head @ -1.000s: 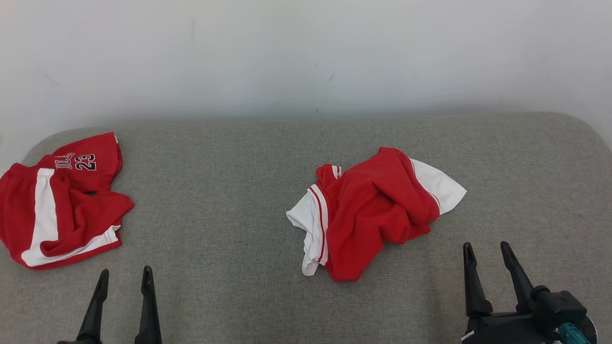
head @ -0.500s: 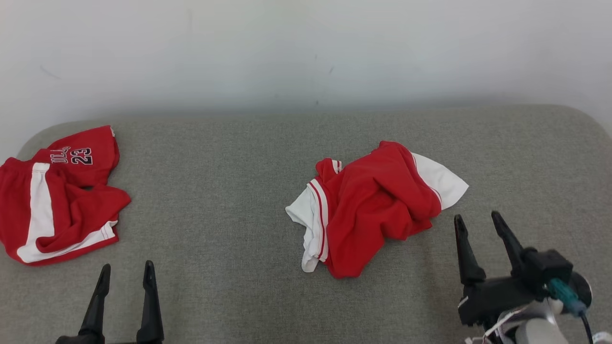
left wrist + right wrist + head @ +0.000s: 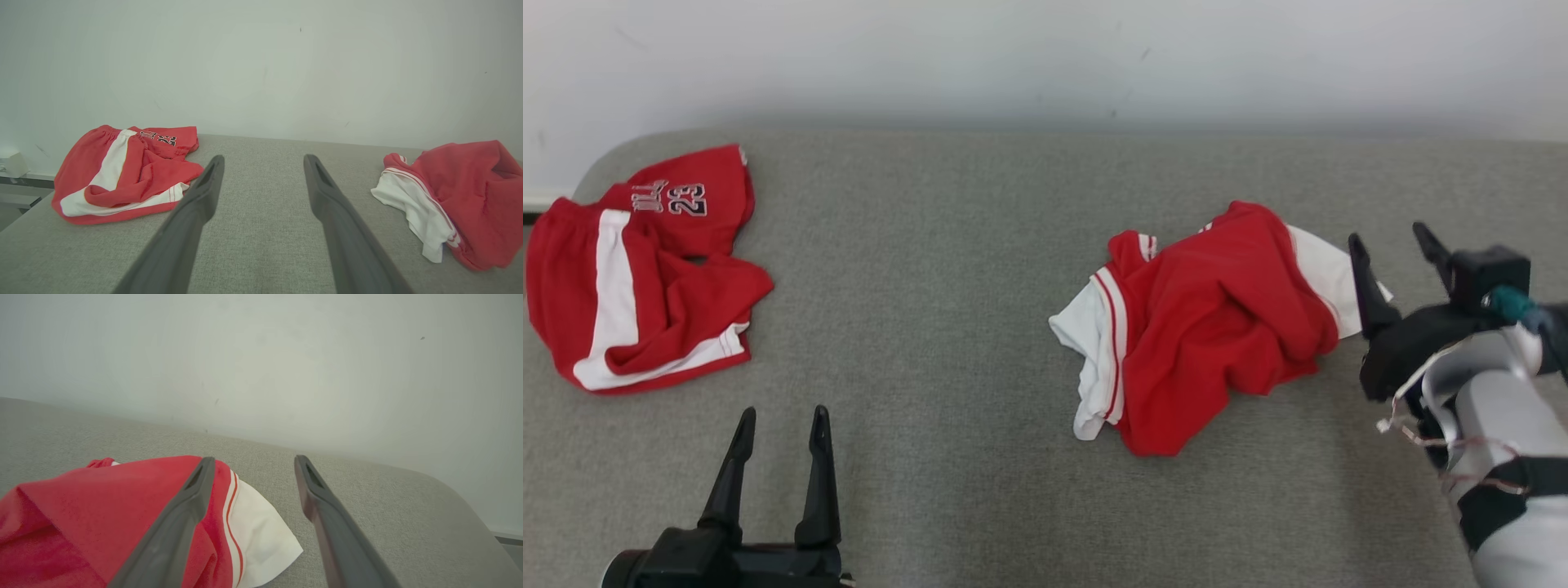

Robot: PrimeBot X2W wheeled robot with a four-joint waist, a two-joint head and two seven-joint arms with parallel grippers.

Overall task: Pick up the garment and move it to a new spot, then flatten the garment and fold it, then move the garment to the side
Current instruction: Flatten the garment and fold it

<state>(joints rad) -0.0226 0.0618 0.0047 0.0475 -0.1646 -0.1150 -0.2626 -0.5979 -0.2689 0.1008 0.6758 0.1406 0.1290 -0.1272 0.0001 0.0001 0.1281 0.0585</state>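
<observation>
left gripper (image 3: 784,410): nearest to me, at the near left. Its two dark fingers stand spread apart, and in the left wrist view I see bare grey cloth between them.
right forearm (image 3: 1494,416): pale casing rising from the near right corner, with loose wires by the wrist.
right gripper (image 3: 1387,231): farther in, at the right edge of the garment, with its fingers parted wide. In the head view its left finger crosses the white flap. In the right wrist view that finger lies across the red cloth and the flap shows low between the two fingers. I cannot tell whether it touches the fabric.
garment (image 3: 1217,327): a crumpled red heap with white panels and thin striped trim. It lies right of centre on the surface, about midway between the near and far edges. One white panel points to the near left. The white flap points right, just beside the right gripper.
second garment (image 3: 645,269): red shorts with a white side stripe and the number 23, bunched at the far left, well apart from the garment and from both grippers.
surface (image 3: 947,286): grey woven cover with a rounded far left corner.
wall (image 3: 1013,57): pale and plain with a few small dark marks, directly behind the far edge.
</observation>
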